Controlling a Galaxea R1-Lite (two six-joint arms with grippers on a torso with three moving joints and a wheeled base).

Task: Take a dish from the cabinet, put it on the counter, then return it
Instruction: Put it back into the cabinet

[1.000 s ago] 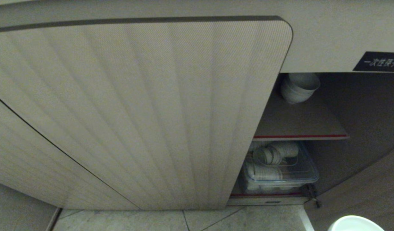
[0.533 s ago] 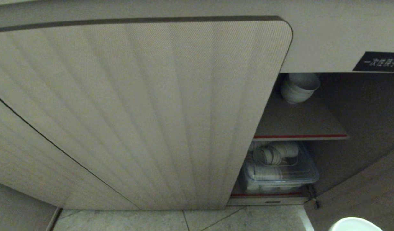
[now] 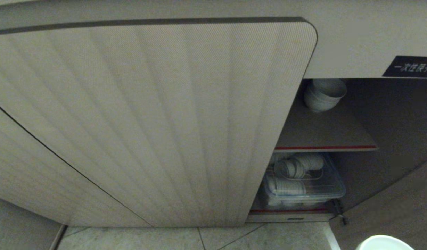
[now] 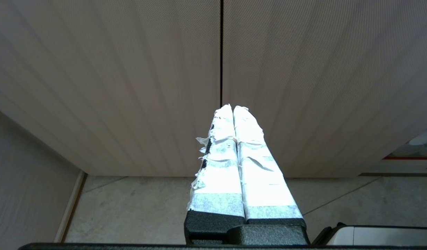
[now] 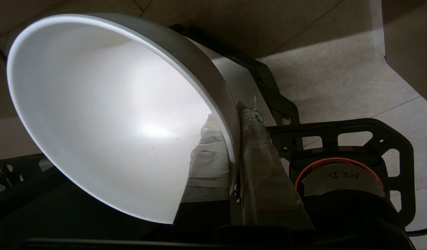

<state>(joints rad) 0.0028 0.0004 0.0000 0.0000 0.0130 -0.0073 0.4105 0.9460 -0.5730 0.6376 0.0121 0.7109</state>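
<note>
Pale tiled floor (image 3: 234, 238) below low beige ribbed cabinet (image 3: 147, 121), right door open. Right gripper (image 5: 230, 121) pinching rim of small white ceramic bowl (image 5: 105, 114), low right of cabinet opening. Left gripper (image 4: 233, 108) closed, empty, facing cabinet doors.

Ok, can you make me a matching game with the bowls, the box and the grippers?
Things:
1. dish
2. stack of bowls
3. clear box
4. left gripper

Places or states:
A. under the red-edged shelf
B. shut and empty, facing the ribbed doors
C. on the upper shelf
D. pinched at its rim by the right gripper

Pairs: 1-D, 2-C, 3-A, 4-B
</note>
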